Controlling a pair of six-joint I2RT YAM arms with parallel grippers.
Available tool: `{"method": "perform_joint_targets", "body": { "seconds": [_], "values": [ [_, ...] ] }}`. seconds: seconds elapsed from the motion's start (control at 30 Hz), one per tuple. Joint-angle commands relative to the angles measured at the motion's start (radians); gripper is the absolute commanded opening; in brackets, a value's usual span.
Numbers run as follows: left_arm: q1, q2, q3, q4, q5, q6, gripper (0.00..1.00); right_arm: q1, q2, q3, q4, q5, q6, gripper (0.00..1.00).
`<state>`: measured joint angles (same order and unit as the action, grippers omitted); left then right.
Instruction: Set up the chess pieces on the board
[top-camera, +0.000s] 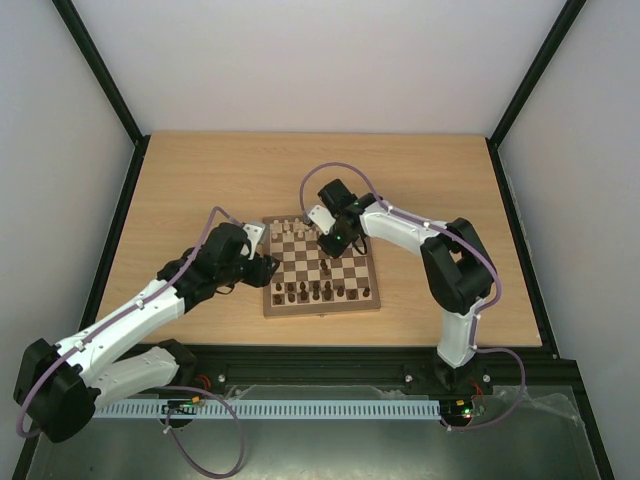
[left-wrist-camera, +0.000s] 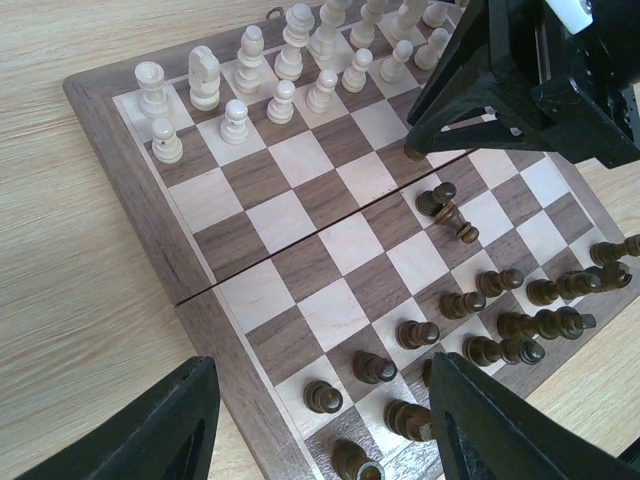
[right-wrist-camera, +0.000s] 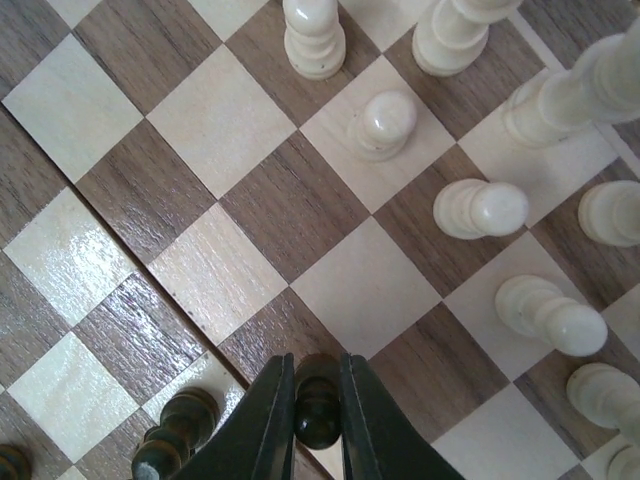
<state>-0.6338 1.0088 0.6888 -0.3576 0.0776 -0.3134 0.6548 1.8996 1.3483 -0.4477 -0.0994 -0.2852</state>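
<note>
Left gripper (left-wrist-camera: 320, 400): jaws apart, empty, hovering at the board's left edge.
Board (top-camera: 320, 308): mid-table, between my arms.
Pale pieces (left-wrist-camera: 290, 60): upright in the two far rows; that side looks done to me.
Dark pieces (left-wrist-camera: 500, 335): mostly along the near rows; a stray (left-wrist-camera: 450, 212) mid-board looks toppled.
Right gripper (right-wrist-camera: 318, 430): clamped on a dark piece (right-wrist-camera: 318, 390) just above mid-board.
Remaining: I'd say seat that piece and the stray.
Writing: none I can read.

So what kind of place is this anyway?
Probably a robotics lab test cell: a wooden table enclosed by plain white panels on black frame posts, with cabled robot arms bolted at its edge.
</note>
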Motion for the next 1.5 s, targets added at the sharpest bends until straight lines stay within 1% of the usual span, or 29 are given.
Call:
{"method": "perform_joint_targets", "body": {
  "seconds": [0.0, 0.13, 0.37, 0.53, 0.73, 1.0, 1.47],
  "values": [
    [0.000, 0.003, -0.011, 0.004, -0.007, 0.015, 0.61, 0.005, -0.049, -0.039, -0.037, 0.017, 0.000, 0.10],
    [0.001, 0.003, -0.012, 0.005, -0.004, 0.015, 0.61, 0.002, -0.129, -0.100, -0.028, 0.060, -0.008, 0.07],
    [0.000, 0.002, -0.015, 0.008, 0.005, 0.017, 0.61, -0.032, -0.317, -0.277, -0.004, 0.083, 0.002, 0.06],
    [0.000, 0.003, -0.017, 0.011, 0.014, 0.020, 0.61, -0.083, -0.454, -0.379, 0.000, 0.067, 0.008, 0.06],
    [0.000, 0.012, -0.017, 0.013, 0.018, 0.020, 0.61, -0.111, -0.554, -0.469, 0.015, 0.023, 0.007, 0.06],
    [0.000, 0.017, -0.017, 0.011, 0.014, 0.020, 0.61, -0.113, -0.545, -0.549, 0.048, -0.091, -0.026, 0.06],
    [-0.001, 0.022, -0.017, 0.012, 0.013, 0.018, 0.61, -0.112, -0.500, -0.548, 0.060, -0.101, -0.028, 0.09]
  ]
}}
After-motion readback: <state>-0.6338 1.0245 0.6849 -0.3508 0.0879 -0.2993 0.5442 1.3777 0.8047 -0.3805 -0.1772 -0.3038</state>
